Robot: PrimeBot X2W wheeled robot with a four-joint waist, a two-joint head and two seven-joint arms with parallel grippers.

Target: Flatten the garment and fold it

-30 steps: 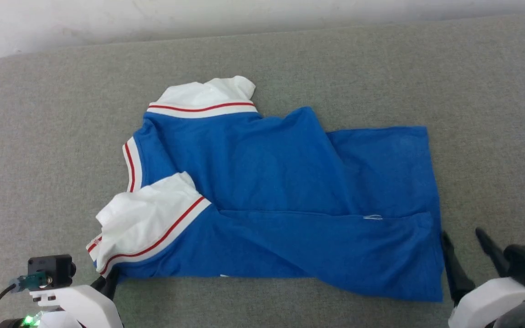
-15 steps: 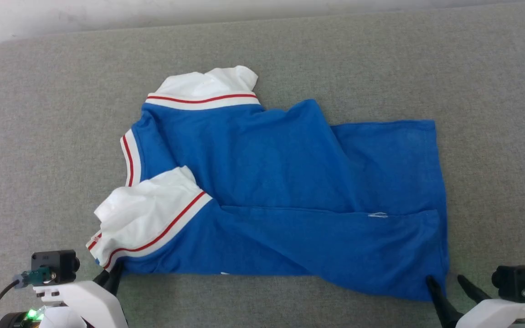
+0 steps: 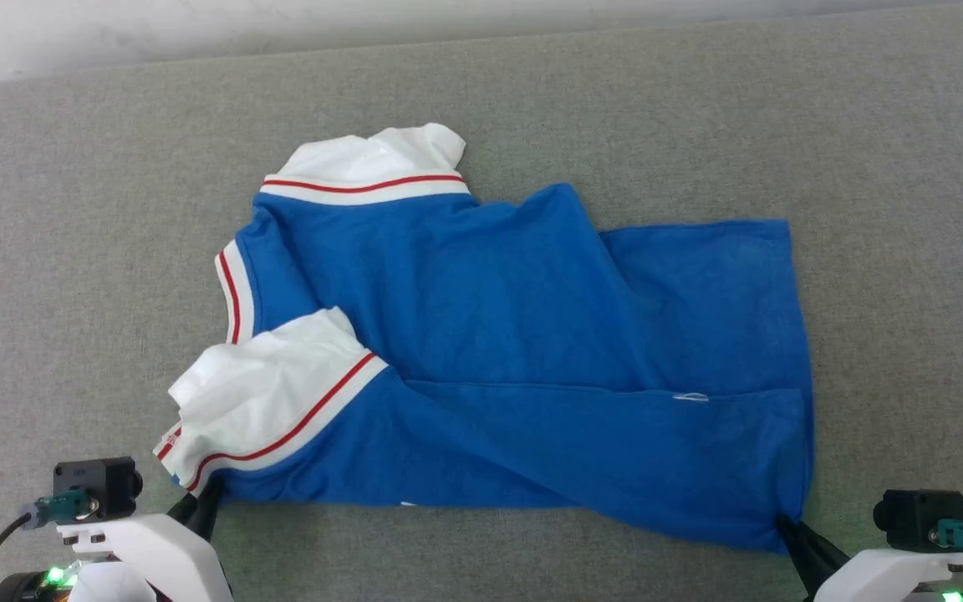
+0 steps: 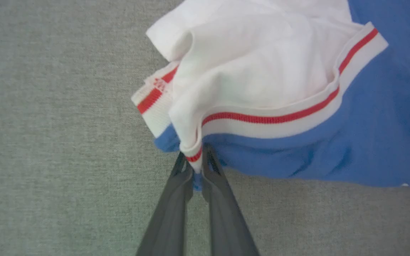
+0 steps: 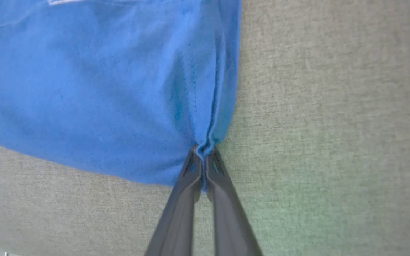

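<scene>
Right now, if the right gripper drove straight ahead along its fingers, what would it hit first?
The garment: the right gripper is shut on its blue hem corner, so pushing on would likely just bunch that cloth.

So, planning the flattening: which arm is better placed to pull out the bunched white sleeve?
Left, probably: the left gripper is shut on the royal-blue T-shirt's striped trim beside that sleeve; the right gripper pinches the opposite hem corner.

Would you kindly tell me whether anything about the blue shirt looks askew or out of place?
Yes. The garment is not flat: its near edge is folded back over the body, a slanting crease crosses the middle, and the near white sleeve is bunched. The left gripper and right gripper each pinch a near corner.
</scene>
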